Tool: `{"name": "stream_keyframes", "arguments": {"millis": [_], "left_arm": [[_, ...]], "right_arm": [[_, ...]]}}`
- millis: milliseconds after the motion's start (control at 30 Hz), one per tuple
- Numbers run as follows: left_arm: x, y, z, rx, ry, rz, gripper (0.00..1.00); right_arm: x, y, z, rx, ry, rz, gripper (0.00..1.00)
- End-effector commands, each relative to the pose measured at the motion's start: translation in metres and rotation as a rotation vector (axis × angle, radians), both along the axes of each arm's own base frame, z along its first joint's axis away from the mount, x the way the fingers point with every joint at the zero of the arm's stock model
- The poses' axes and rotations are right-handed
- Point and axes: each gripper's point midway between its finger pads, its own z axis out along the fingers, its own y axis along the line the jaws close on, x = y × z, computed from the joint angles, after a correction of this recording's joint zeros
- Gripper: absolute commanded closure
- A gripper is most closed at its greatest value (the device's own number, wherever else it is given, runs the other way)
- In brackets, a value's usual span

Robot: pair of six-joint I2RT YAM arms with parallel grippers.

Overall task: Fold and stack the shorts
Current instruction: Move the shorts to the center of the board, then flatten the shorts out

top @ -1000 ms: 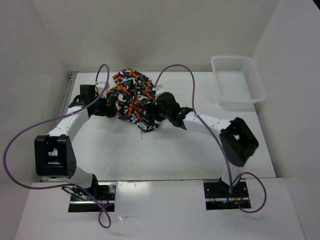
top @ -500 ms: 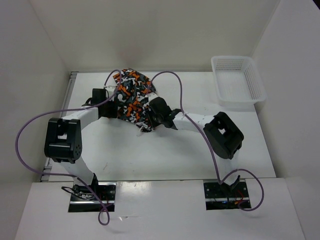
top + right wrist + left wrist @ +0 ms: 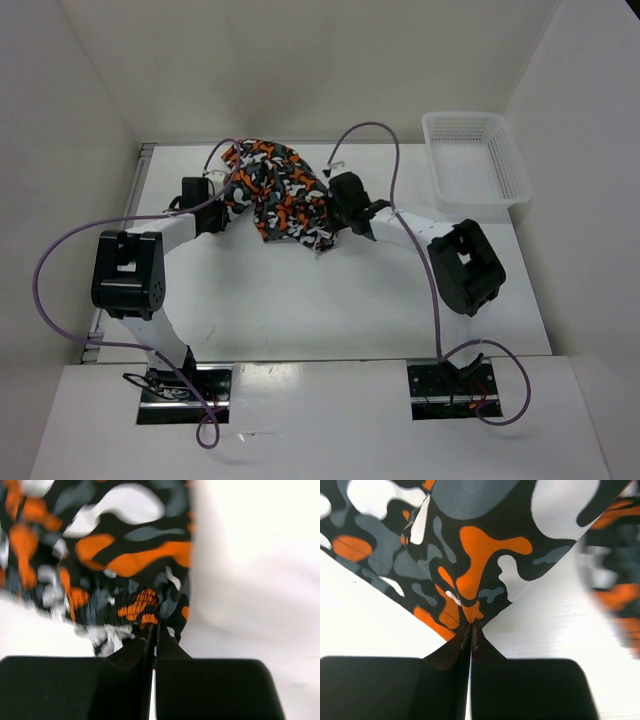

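Observation:
The shorts (image 3: 282, 192), cloth printed with orange, black, grey and white blobs, hang bunched between the two arms at the back middle of the table. My left gripper (image 3: 226, 196) is at their left edge and shut on a corner of the shorts (image 3: 470, 580); the jaws meet on the cloth at the left gripper's tips (image 3: 471, 627). On the right side, my right gripper (image 3: 335, 212) is shut on the gathered waistband of the shorts (image 3: 125, 560), pinched at the right gripper's tips (image 3: 154, 628).
A white plastic mesh basket (image 3: 476, 160) stands at the back right of the table (image 3: 300, 300). Purple cables loop over both arms. Walls enclose the table at the back and both sides.
Both grippers have shut on the shorts. The cloth has shifted to the right and spread a little between them; the right arm has drawn right and back.

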Motion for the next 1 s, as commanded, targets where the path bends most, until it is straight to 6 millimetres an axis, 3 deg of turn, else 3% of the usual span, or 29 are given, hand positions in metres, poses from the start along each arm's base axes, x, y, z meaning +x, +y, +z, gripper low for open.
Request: {"name": "stream_keyframes", "arguments": {"millis": [0,33,67,100,133,167,200,233,300,333,367,467,500,533,567,600,667,733,800,833,967], "left_arm": [[-0.005,0.003,0.005,-0.028,0.023,-0.007,1.00],[-0.008,0.000,0.011,-0.041,0.031,-0.020,1.00],[-0.013,-0.003,0.013,-0.054,0.045,-0.031,1.00],[-0.022,-0.002,0.020,-0.065,0.061,-0.031,1.00],[-0.027,-0.005,0.024,-0.078,0.070,-0.042,1.00],[-0.033,-0.007,0.033,-0.087,0.069,-0.050,1.00],[-0.046,-0.012,0.030,-0.109,0.120,-0.065,1.00],[-0.056,-0.014,0.027,-0.120,0.151,-0.071,1.00],[-0.070,-0.018,0.029,-0.137,0.192,-0.080,1.00],[-0.073,-0.018,0.028,-0.137,0.203,-0.079,0.96],[-0.075,-0.018,0.031,-0.137,0.202,-0.079,0.89],[-0.074,-0.022,0.039,-0.156,0.198,-0.095,0.61],[-0.069,-0.024,0.046,-0.163,0.178,-0.103,0.47],[-0.065,-0.024,0.051,-0.163,0.166,-0.104,0.44],[-0.061,-0.019,0.057,-0.176,0.149,-0.095,0.42],[-0.050,-0.016,0.069,-0.181,0.108,-0.094,0.40],[-0.038,-0.002,0.082,-0.187,0.054,-0.068,0.34],[-0.031,0.004,0.086,-0.183,0.021,-0.059,0.29],[-0.029,0.004,0.078,-0.185,0.034,-0.057,0.25],[-0.029,0.004,0.070,-0.187,0.049,-0.056,0.24],[-0.039,0.005,0.049,-0.187,0.098,-0.046,0.23]], "right_arm": [[0.048,-0.046,0.079,-0.019,-0.184,-0.110,1.00],[0.056,-0.055,0.089,-0.037,-0.207,-0.134,1.00],[0.069,-0.062,0.115,-0.030,-0.257,-0.161,1.00],[0.080,-0.079,0.113,-0.050,-0.244,-0.203,0.91],[0.092,-0.085,0.133,-0.033,-0.276,-0.226,0.86],[0.098,-0.093,0.138,-0.025,-0.279,-0.252,0.83],[0.108,-0.113,0.138,-0.026,-0.273,-0.297,0.79],[0.113,-0.120,0.146,-0.015,-0.285,-0.310,0.73],[0.125,-0.136,0.160,0.015,-0.308,-0.341,0.53],[0.125,-0.140,0.162,0.016,-0.300,-0.340,0.43],[0.126,-0.138,0.166,0.025,-0.307,-0.333,0.39],[0.111,-0.124,0.175,0.099,-0.295,-0.304,0.29],[0.104,-0.117,0.174,0.112,-0.286,-0.295,0.26],[0.092,-0.118,0.173,0.116,-0.279,-0.306,0.26],[0.084,-0.112,0.171,0.139,-0.264,-0.310,0.26],[0.069,-0.104,0.152,0.137,-0.218,-0.298,0.26],[0.053,-0.088,0.144,0.209,-0.185,-0.290,0.27],[0.032,-0.063,0.100,0.228,-0.078,-0.239,0.27],[0.025,-0.048,0.074,0.246,-0.002,-0.237,0.27],[0.024,-0.043,0.052,0.234,0.044,-0.245,0.27],[0.026,-0.026,0.020,0.294,0.153,-0.274,0.26]]}}
